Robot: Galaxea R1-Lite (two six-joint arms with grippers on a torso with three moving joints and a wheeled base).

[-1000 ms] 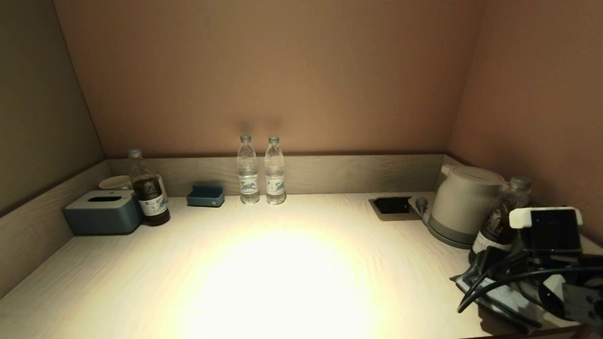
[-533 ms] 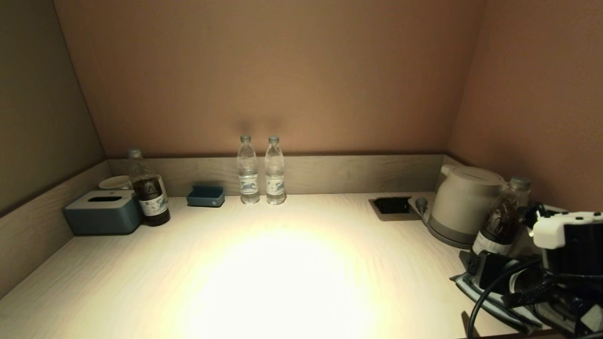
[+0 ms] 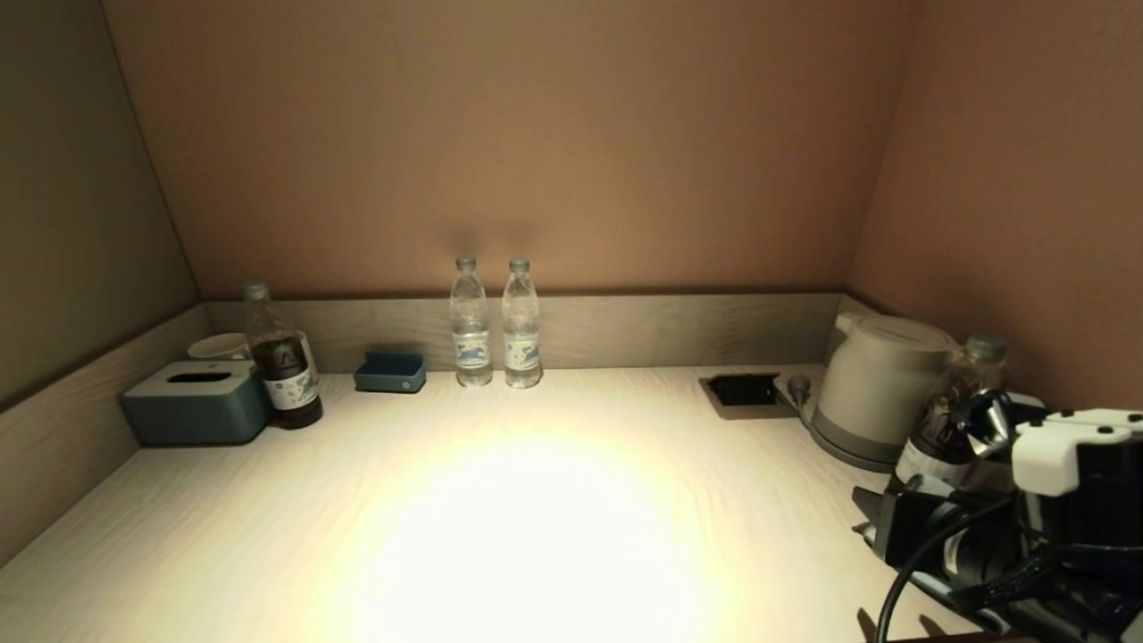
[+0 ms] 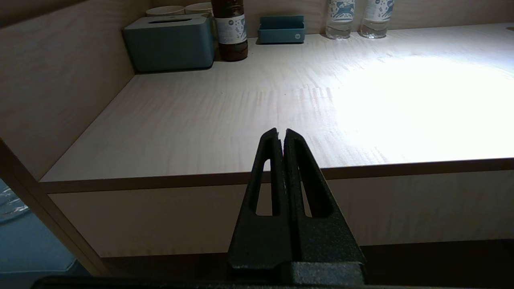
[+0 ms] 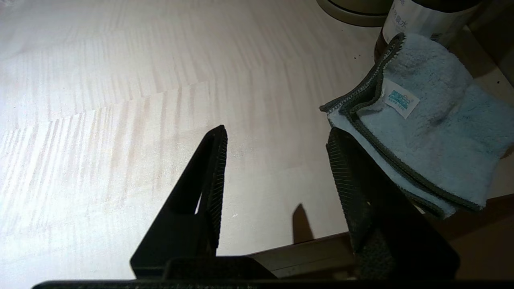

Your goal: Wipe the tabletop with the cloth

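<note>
The tabletop (image 3: 536, 500) carries bottles (image 3: 496, 326), tissue box (image 3: 196, 402), kettle (image 3: 880, 384) and cloth (image 5: 433, 132).

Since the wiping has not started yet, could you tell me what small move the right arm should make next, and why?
Probably shift the right gripper sideways over the cloth and lower it. Its jaws are open and empty above bare tabletop, and the folded cloth lies beside one finger, untouched, at the front edge by the dark bottle. The left gripper is shut and parked off the front edge.
</note>
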